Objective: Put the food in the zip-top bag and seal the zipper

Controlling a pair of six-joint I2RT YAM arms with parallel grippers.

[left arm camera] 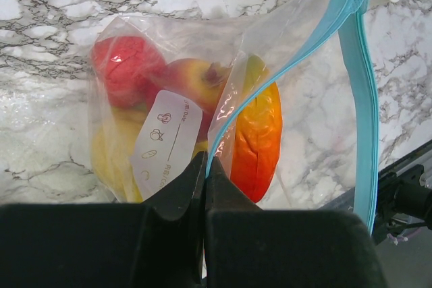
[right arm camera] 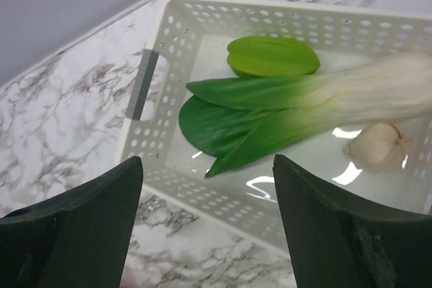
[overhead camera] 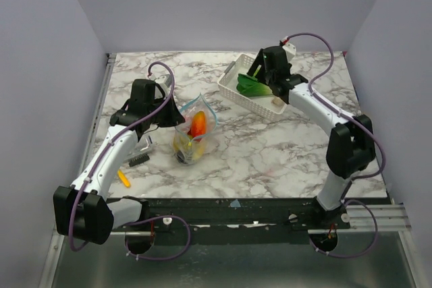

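The clear zip-top bag (overhead camera: pixel 192 134) lies mid-table with its light blue zipper (left arm camera: pixel 358 99) open. It holds several food pieces: a red one (left arm camera: pixel 121 65), a peach-coloured one (left arm camera: pixel 192 79), an orange one (left arm camera: pixel 260 133) and a yellow one (left arm camera: pixel 111 160). My left gripper (left arm camera: pixel 204 166) is shut on the blue zipper edge at the bag's mouth; it is also in the top view (overhead camera: pixel 177 118). My right gripper (right arm camera: pixel 208 166) is open and empty above the white basket (right arm camera: pixel 169 99), which holds a green fruit (right arm camera: pixel 273 56), a bok choy (right arm camera: pixel 283 109) and a garlic bulb (right arm camera: pixel 376 145).
The basket (overhead camera: pixel 229 82) stands at the back right of the marble table. A small orange piece (overhead camera: pixel 123 178) and a dark object (overhead camera: pixel 138 158) lie near the left arm. Walls enclose the table on three sides.
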